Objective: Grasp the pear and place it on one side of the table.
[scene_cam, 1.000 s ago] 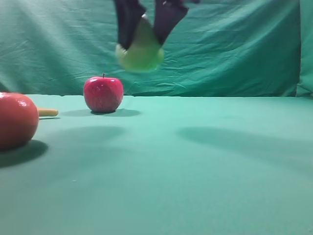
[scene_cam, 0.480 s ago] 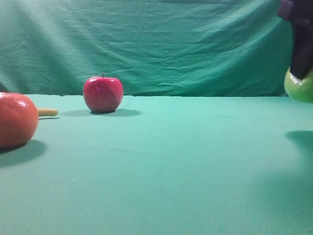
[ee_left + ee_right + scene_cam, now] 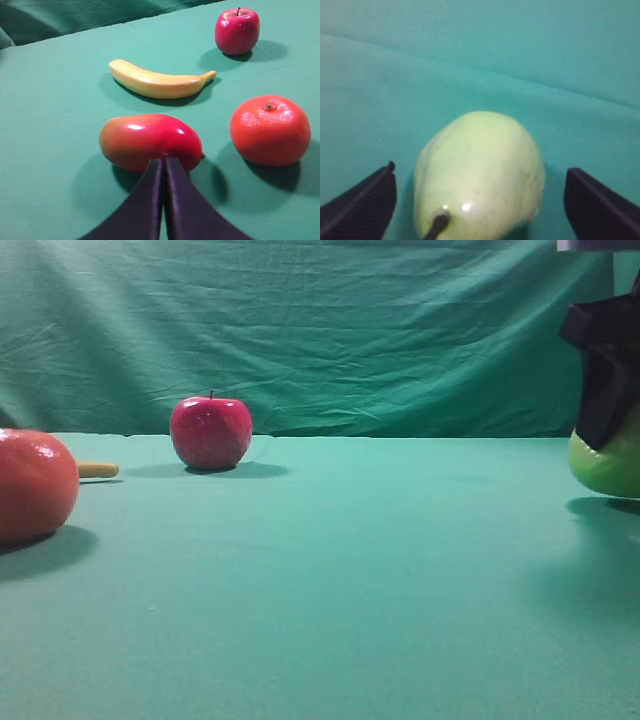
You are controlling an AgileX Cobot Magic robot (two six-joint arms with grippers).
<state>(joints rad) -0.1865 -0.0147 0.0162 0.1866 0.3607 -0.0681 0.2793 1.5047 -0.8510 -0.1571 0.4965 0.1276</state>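
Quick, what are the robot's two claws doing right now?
Left gripper: closed, holding nothing.
Right gripper: open, its fingers clear of the pear on both sides.

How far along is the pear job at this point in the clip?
Done: the pear has been carried to the right edge of the table, far from the apple. In hand: the release; the right gripper has its jaws standing wide, clear of the pear on both sides. Left: pulling the arm away. Whether the pear fully rests on the cloth is unclear.
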